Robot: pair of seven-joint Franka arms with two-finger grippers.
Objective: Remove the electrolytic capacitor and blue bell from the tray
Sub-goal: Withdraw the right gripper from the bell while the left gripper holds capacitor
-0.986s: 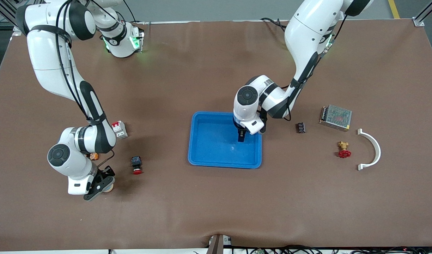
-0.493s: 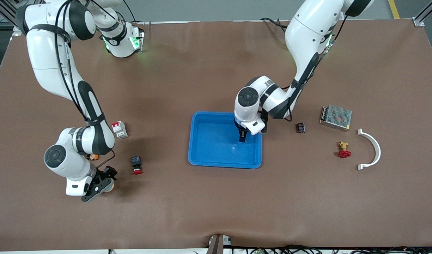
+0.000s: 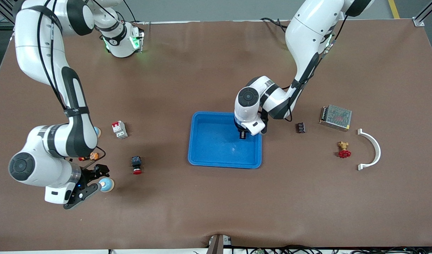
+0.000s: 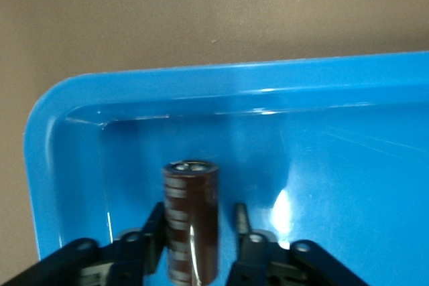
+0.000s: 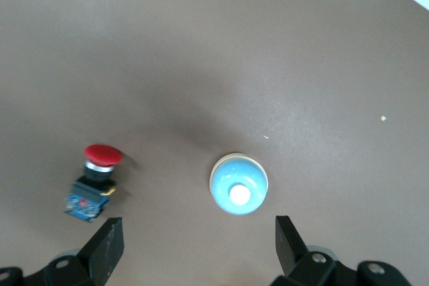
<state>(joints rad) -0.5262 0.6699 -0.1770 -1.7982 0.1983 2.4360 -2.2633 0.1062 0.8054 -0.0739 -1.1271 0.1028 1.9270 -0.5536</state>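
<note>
Jaws of the left gripper (image 4: 194, 259) closing around a brown cylindrical capacitor (image 4: 192, 219) over the blue plastic tray (image 3: 201, 155), frame centre; right gripper (image 5: 198, 249) jaws spread wide above the pale blue bell (image 5: 239, 184), lower in frame.

capacitor (image 4: 192, 219): brown cylinder, upright over blue tray (image 4: 348, 165) | bell (image 5: 239, 184): pale blue dome, on table

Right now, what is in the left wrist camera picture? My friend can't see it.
The left gripper is closing around a brown capacitor, which is upright over one corner of a blue tray. Brown table shows past the tray's rim.
</note>
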